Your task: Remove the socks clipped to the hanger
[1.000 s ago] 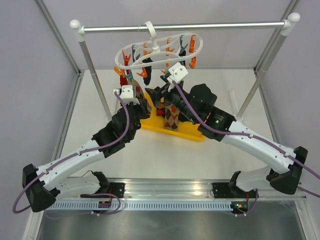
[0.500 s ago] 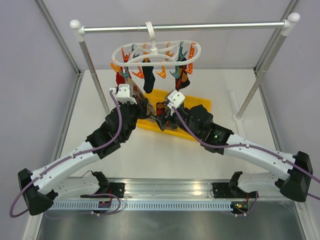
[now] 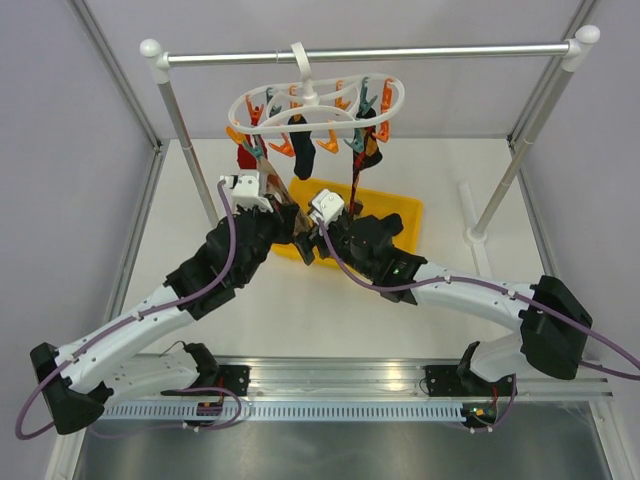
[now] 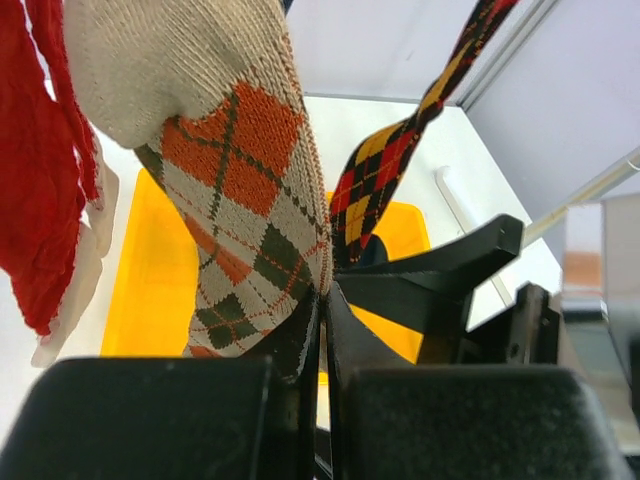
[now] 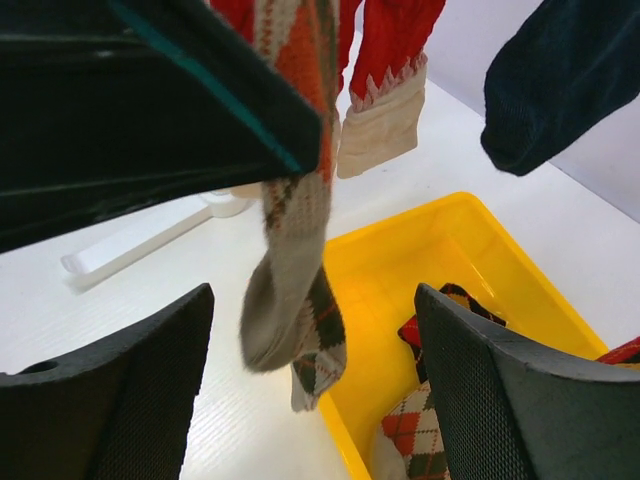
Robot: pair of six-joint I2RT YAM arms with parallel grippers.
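White table (image 3: 300, 310), yellow bin (image 5: 420, 250) holding socks (image 5: 415, 435), left pincer (image 4: 322, 330) pinching argyle sock (image 4: 250, 200) (right pincer (image 5: 312, 330) agape).

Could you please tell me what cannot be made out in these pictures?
- Top view: which pegs of the hanger hold something; they are too small and overlap.
- Top view: what lies in the yellow bin; the right arm covers much of it.
- Left wrist: the peg holding the beige argyle sock; cut off by the top edge.
- Right wrist: the navy sock top; cut off likewise.
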